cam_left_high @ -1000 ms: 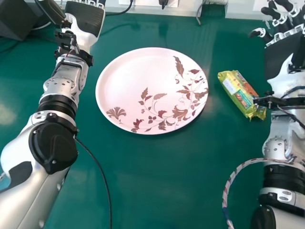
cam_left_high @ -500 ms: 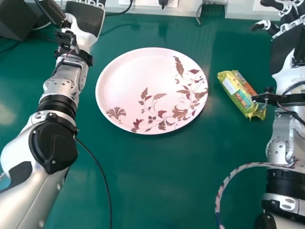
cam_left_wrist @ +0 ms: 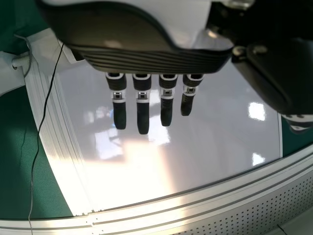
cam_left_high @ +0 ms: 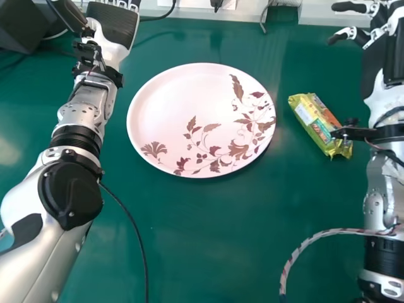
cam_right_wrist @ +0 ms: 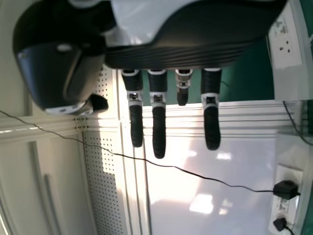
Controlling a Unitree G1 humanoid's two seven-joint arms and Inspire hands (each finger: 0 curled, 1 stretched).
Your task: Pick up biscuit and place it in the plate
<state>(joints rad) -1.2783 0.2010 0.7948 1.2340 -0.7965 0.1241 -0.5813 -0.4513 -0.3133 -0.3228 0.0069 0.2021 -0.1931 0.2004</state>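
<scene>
Biscuit packet (cam_left_high: 320,124), yellow-green with an orange panel, lay at a slant on the green tabletop (cam_left_high: 202,259), right of the middle of the head view and apart from the plate. A black bracket (cam_left_high: 366,134) on the right arm (cam_left_high: 380,183) overlapped the packet's lower right end in that view; whether the two touched could not be told. The round pink plate (cam_left_high: 183,95), patterned with brown leaves and flowers along its right and lower parts, sat at upper centre and held nothing. At the upper right of the head view was the right hand (cam_left_high: 379,69), beyond the packet; its wrist view showed the fingers (cam_right_wrist: 159,132) extended with gaps between them, gripping nothing. The left hand (cam_left_high: 113,24) was at the upper left edge of the head view, and its fingers (cam_left_wrist: 143,117) were likewise straight, slightly apart and empty. A black cable (cam_left_high: 135,224) curved down the tabletop beside the left arm (cam_left_high: 76,151).
</scene>
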